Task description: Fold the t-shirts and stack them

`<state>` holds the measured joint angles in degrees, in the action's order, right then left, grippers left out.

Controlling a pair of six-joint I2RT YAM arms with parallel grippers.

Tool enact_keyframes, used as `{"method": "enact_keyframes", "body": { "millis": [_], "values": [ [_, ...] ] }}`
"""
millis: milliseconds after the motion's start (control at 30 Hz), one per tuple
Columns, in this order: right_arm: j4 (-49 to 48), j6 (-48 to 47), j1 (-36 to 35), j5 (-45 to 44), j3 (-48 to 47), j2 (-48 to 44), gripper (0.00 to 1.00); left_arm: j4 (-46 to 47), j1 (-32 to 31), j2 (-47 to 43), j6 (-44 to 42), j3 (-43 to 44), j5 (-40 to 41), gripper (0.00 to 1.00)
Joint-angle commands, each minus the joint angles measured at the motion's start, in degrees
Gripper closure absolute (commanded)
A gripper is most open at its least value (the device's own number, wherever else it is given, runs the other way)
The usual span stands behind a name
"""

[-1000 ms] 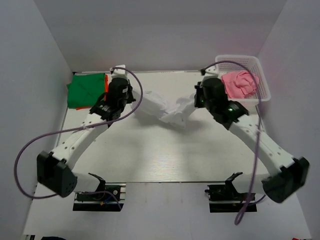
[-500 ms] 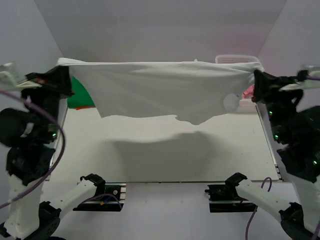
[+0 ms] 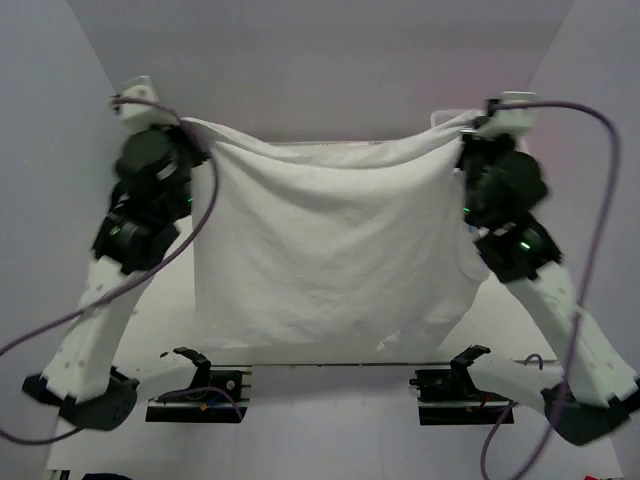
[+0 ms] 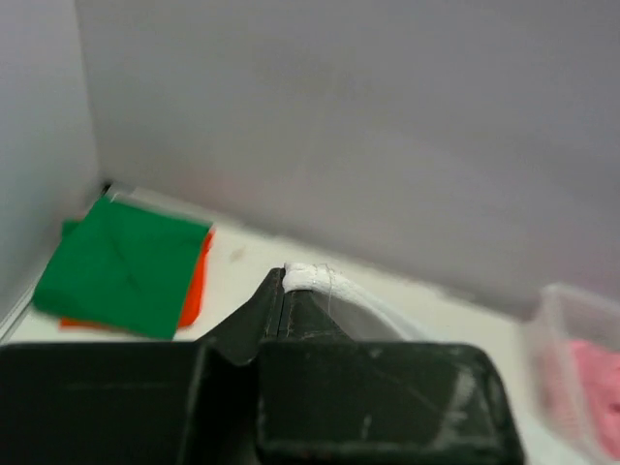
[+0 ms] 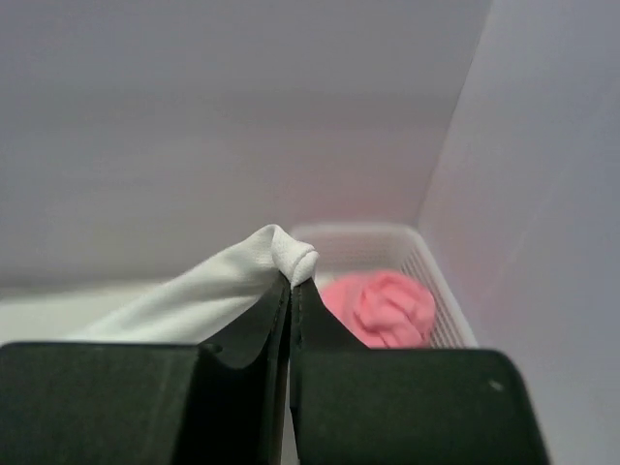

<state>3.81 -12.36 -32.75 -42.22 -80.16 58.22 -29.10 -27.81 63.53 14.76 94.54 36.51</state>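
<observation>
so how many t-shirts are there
4: large white cotton t-shirt held up; green one atop orange one, far left; pink one in white mesh basket. Others may be hidden.

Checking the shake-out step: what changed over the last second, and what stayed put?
The left pincer and right pincer raised the white t-shirt off the table; it now hangs spread between them. Both stayed clamped on it; green t-shirt and pink t-shirt unmoved.

This looks like a robot test lab, because two robot arms (image 3: 102,300) are bolted at the edge of a white table (image 3: 166,320) inside a box of bare white walls (image 3: 330,60).
</observation>
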Motion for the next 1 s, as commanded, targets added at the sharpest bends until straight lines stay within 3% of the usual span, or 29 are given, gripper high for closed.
{"method": "enact_keyframes", "body": {
  "millis": [0,67,100,167,200,233,267,300,367,433,633,833,967],
  "values": [
    [-7.24,0.12,3.99,-2.73,5.45,10.73,1.0,-1.14,1.0,10.1,3.32,-7.15,9.87,1.0],
    [-7.33,1.72,5.85,1.5,7.63,14.63,1.0,-2.18,2.66,15.46,7.71,-9.28,11.12,1.0],
    [-6.63,5.21,8.47,6.13,7.65,21.69,1.0,-4.88,3.63,18.62,10.17,-9.81,11.12,1.0],
    [-5.04,7.6,10.07,9.06,5.9,26.66,1.0,-9.54,7.06,29.69,18.95,-7.81,11.12,0.76],
    [-1.3,10.22,11.56,11.43,5.11,34.87,1.0,-14.96,8.03,33.55,21.25,-6.32,11.12,0.59],
    [0.56,11.38,11.92,11.54,3.97,37.38,0.9,-18.15,8.91,41.07,25.71,-4.39,11.12,0.19],
    [3.89,11.92,12.1,12.67,0.22,41.5,0.68,-21.84,9.53,44.63,28.28,0.68,11.73,0.07],
    [7.66,15.23,12.36,12.6,-1.04,43.37,0.31,-25.53,10.14,47.62,30.04,3.43,12.35,0.02],
    [9.89,16.57,12.54,13.64,-2.28,46.46,0.1,-32.06,10.85,52.72,31.91,8.87,13.4,0.0],
    [9.81,17.1,12.63,17.23,-1.32,45.16,0.1,-30.86,10.85,52.75,31.91,9.52,12.8,0.0],
    [10.69,20.17,12.19,28.91,7.28,39.35,0.1,-16.88,9.19,42.14,23.38,-4.6,1.39,0.0],
    [11.39,24.84,12.45,31.4,15.27,35.56,0.1,-5.02,8.56,36.67,19.78,-15.5,-17.66,0.0],
    [11.22,27.21,12.27,34.91,19.42,34.95,0.1,0.0,5.85,37.71,18.38,-17.2,-22.0,0.0]
  ]
}}
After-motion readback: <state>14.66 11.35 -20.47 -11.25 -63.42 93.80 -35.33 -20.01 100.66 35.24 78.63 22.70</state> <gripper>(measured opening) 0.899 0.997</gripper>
